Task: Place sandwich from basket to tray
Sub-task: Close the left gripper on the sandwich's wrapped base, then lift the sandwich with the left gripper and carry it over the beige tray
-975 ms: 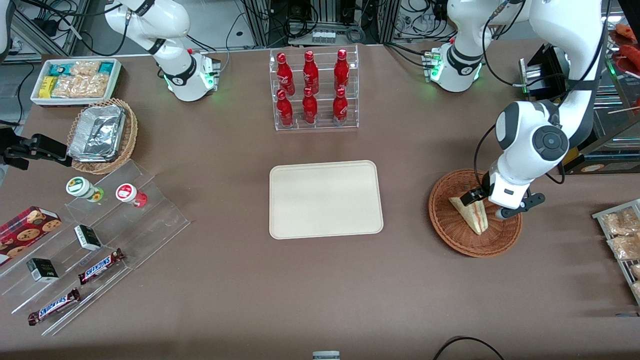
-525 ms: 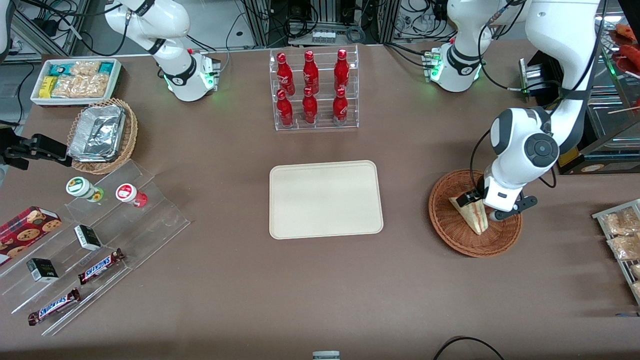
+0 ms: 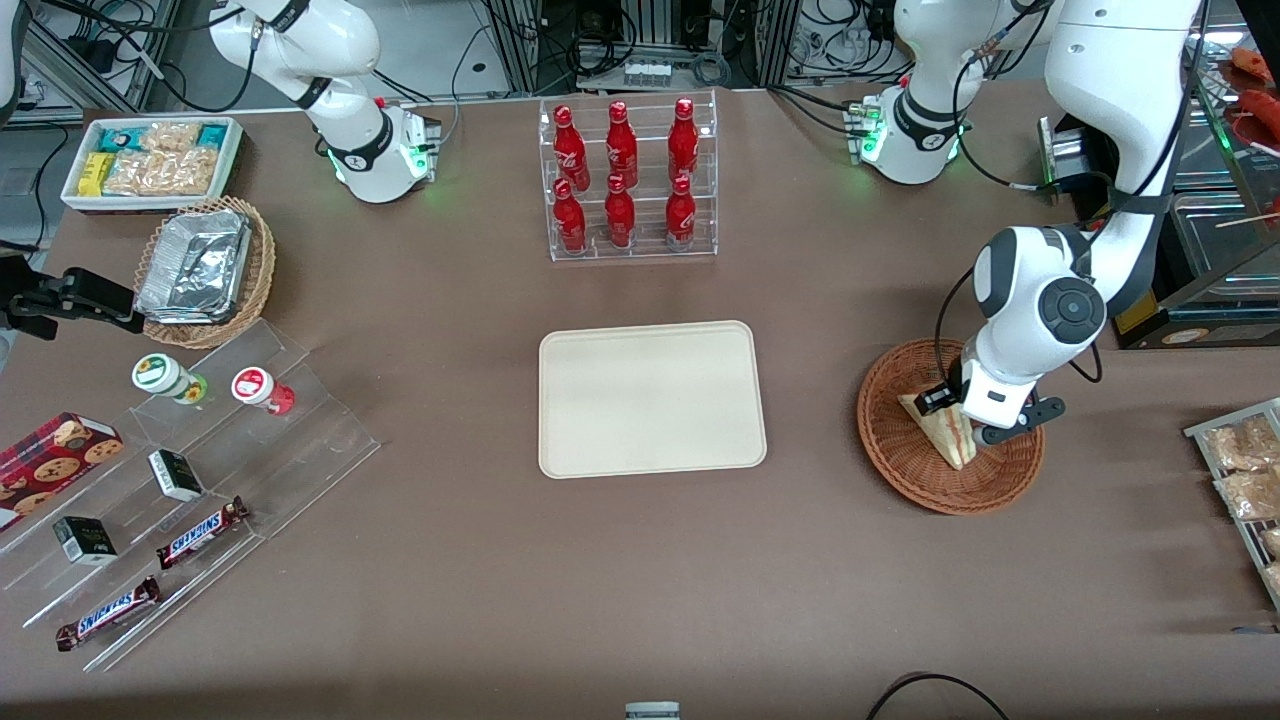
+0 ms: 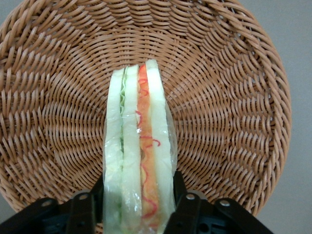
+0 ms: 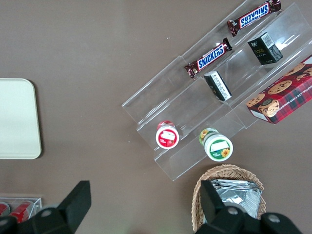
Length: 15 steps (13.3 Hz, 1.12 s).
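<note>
The sandwich [image 3: 946,432], a clear-wrapped white wedge with red and green filling stripes, stands on edge in the round reddish-brown wicker basket [image 3: 900,465], toward the working arm's end of the table. My left gripper [image 3: 963,418] is down in the basket, and its two black fingers press against both flat sides of the sandwich. In the left wrist view the sandwich [image 4: 139,146] sits between the fingers [image 4: 178,195] over the basket's weave [image 4: 234,97]. The cream tray [image 3: 650,400] lies flat at the table's middle, with nothing on it.
A clear rack of red bottles [image 3: 625,180] stands farther from the front camera than the tray. Snack bags on a wire rack [image 3: 1245,470] lie near the basket at the table's edge. A tan basket with foil trays [image 3: 205,265] and an acrylic step shelf [image 3: 190,480] are toward the parked arm's end.
The left arm's elbow and wrist have shifted a little toward the tray. The gripper and the sandwich remain at nearly the same place in the basket.
</note>
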Tool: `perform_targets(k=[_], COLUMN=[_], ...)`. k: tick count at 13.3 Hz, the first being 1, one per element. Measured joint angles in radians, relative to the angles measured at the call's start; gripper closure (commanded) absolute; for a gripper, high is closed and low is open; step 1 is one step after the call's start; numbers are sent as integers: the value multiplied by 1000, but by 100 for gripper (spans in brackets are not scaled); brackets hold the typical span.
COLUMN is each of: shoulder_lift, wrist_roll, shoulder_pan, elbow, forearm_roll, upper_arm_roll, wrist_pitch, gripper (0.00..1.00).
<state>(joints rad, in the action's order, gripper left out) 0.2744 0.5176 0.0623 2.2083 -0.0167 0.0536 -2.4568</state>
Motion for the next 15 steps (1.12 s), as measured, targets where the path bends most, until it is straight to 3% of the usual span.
perform_targets(k=[3,8,11,15], shoulder_lift=[-17,-106,-111,-64], wrist_roll=[-1,-9,-9,3], shoulder_pan=[0,14,80,215], elbow=[-14,-196,-353,-484], forearm_roll=[-24,-34,-32,16], upper_arm_roll=[0,21,58,78], wrist_pitch=[43,363,495,511], gripper=[100,100,100,100])
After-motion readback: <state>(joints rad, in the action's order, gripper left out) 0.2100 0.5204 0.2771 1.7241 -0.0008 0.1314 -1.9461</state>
